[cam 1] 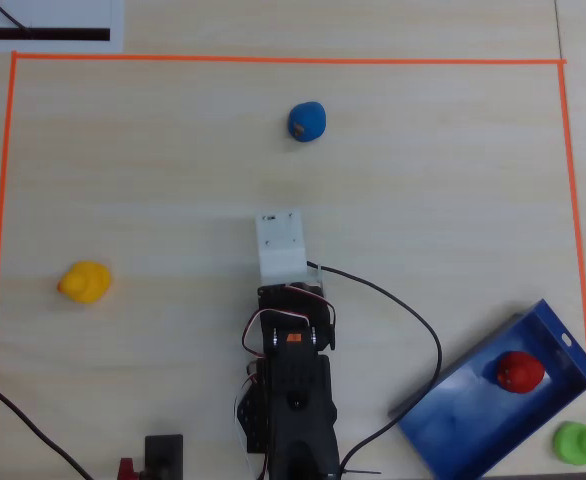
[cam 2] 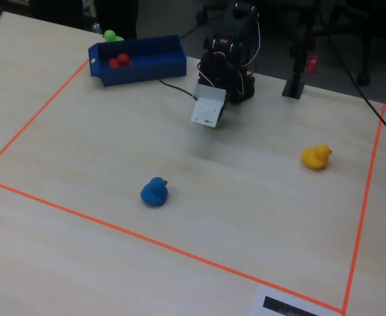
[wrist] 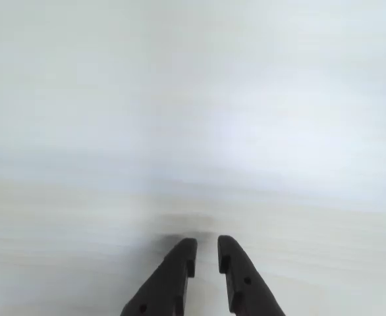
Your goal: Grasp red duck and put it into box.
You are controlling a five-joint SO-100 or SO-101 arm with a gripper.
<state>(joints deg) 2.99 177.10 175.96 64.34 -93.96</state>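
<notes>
The red duck [cam 1: 520, 372] lies inside the dark-blue box [cam 1: 463, 420] at the lower right of the overhead view. In the fixed view the red duck [cam 2: 119, 62] is at the left end of the box [cam 2: 150, 66]. My gripper [wrist: 206, 247] shows in the wrist view as two dark fingers with only a narrow gap and nothing between them, over bare table. The arm [cam 1: 291, 350] is folded back at the bottom middle, well left of the box. Its white wrist block [cam 1: 279, 245] covers the fingers from above.
A green duck [cam 1: 578, 442] sits just outside the box's lower right corner. A blue duck [cam 1: 306, 121] is at the top middle and a yellow duck [cam 1: 84, 282] at the left. Orange tape [cam 1: 273, 59] outlines the work area. A black cable [cam 1: 413, 320] runs from the arm toward the box.
</notes>
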